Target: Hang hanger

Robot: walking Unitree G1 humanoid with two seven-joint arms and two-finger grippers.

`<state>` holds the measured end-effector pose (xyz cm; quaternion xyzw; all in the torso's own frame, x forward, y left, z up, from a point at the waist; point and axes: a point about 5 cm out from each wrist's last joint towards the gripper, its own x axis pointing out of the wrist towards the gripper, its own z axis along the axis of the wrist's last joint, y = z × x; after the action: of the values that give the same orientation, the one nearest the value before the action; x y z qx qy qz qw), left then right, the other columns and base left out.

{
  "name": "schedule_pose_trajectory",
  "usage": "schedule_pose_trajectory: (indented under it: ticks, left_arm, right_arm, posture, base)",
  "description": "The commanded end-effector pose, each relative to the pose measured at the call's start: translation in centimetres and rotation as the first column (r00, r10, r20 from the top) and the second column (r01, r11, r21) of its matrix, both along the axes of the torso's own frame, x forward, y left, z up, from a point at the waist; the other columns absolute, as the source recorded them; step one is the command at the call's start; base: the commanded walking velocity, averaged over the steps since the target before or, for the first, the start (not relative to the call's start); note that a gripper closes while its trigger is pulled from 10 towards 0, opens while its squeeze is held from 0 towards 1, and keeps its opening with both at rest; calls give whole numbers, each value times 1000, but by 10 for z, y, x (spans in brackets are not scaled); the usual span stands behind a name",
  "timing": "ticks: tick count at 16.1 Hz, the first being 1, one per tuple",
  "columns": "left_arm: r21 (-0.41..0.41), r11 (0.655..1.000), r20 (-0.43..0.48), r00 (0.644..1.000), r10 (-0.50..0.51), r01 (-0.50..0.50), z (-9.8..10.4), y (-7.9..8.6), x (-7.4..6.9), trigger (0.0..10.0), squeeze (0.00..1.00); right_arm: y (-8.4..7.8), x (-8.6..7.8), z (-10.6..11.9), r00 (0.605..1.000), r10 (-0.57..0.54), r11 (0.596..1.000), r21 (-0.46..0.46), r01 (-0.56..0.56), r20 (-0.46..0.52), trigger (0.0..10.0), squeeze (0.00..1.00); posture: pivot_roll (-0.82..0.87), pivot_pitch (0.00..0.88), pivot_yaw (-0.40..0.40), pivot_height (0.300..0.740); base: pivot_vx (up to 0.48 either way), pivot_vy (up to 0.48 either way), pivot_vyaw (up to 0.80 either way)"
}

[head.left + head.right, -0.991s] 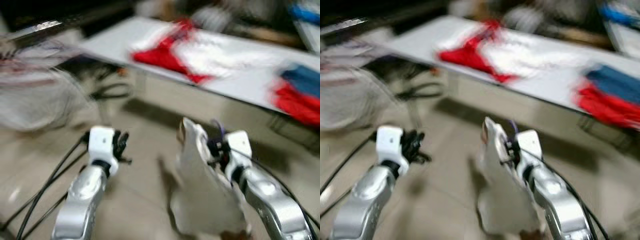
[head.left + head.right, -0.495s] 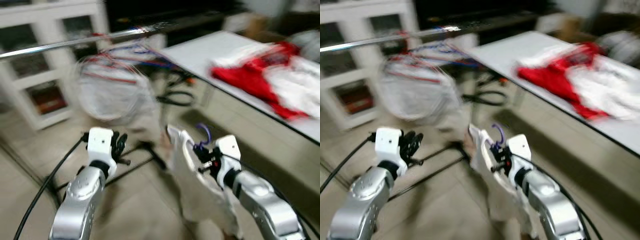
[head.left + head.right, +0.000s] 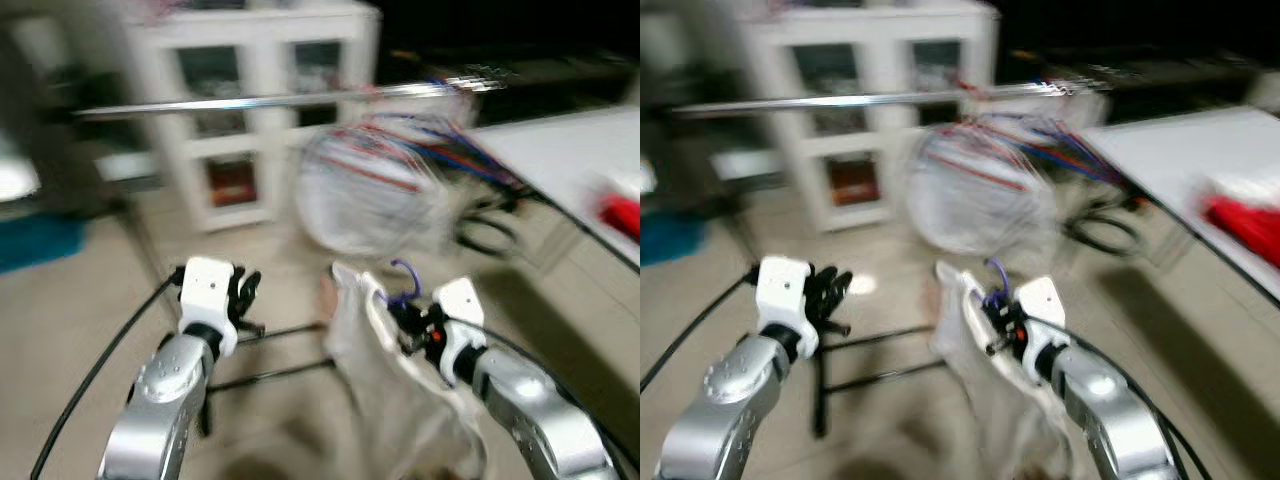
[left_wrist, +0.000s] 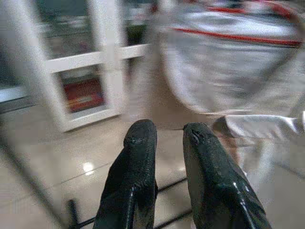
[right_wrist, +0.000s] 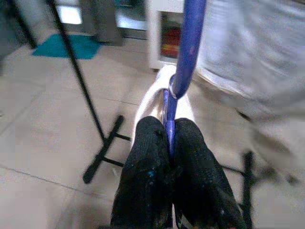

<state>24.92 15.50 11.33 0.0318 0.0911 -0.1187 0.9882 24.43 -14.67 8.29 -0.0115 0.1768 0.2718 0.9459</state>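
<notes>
Blue hanger (image 5: 183,57) carrying a white garment (image 3: 400,400)

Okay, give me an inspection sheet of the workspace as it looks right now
Surface: pale tiled floor; white table to the robot's right.
Job's things: purple hanger carrying a white garment; silver rail ahead, no garments on it.
Clutter: red cloth on the table.
Grippers: right gripper shut on the hanger; left gripper holds nothing, fingers slightly apart.
Cables: black cables along the left arm.
Surroundings: white cabinet behind the rail; views blurred.
</notes>
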Motion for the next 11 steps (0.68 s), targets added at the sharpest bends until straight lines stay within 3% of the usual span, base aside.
schedule_pose_trajectory:
  ticks: [1,6,10,11]
  left_arm:
    - [11,1000,1,1000,13,-13,2,6,1,10000,0]
    - [16,1000,7,1000,-3,3,4,3,4,10000,0]
    - [36,999,12,1000,-20,20,4,2,2,10000,0]
    - [38,999,13,1000,-23,23,5,1,1,10000,0]
  right_arm:
    - [7,3,8,999,35,999,20,-36,41,10000,0]
    - [4,5,13,998,6,1000,16,-8,69,10000,0]
    - [7,10,22,992,-51,997,67,44,115,10000,0]
    - [4,15,23,985,-94,995,39,90,147,10000,0]
  posture:
    - [154,0,8,740]
    - [153,0,15,740]
    - [163,0,6,740]
    - [163,0,4,740]
  base:
    - [352,0,800]
    - [354,0,800]
    - [354,0,0]
    - [352,0,0]
